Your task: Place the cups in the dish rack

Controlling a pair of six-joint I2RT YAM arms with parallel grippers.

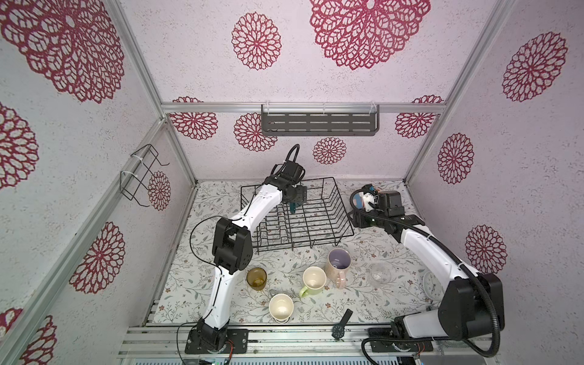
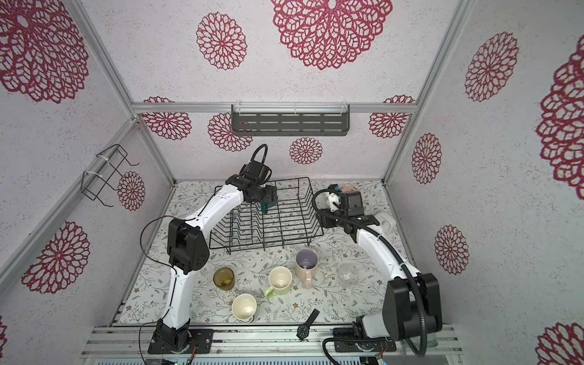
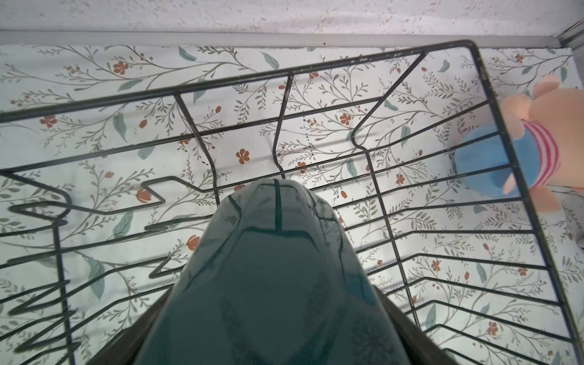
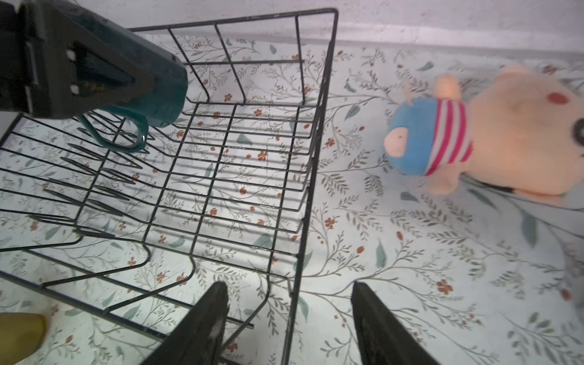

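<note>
The black wire dish rack (image 1: 343, 202) (image 2: 313, 205) stands at the back of the table. My left gripper (image 1: 294, 203) hangs over its middle, shut on the dark teal mug (image 1: 294, 208) (image 3: 275, 268) (image 4: 161, 85), which is tilted with its handle hanging toward the rack floor. My right gripper (image 4: 289, 303) is open, and the rack's right rim wire (image 4: 328, 94) runs between its fingers (image 4: 215, 316). On the table in front stand the amber tumbler (image 1: 256, 278), yellow-green mug (image 1: 313, 279), pink mug (image 1: 338, 262), clear glass (image 1: 380, 275) and cream-lined cup (image 1: 281, 307).
A plush toy (image 4: 474, 136) lies just right of the rack by the back wall. A white clock (image 1: 431, 286) sits beside the right arm, a wristwatch (image 1: 341, 325) at the front edge. A grey shelf (image 1: 319, 123) and a wire bracket (image 1: 142, 177) hang on the walls.
</note>
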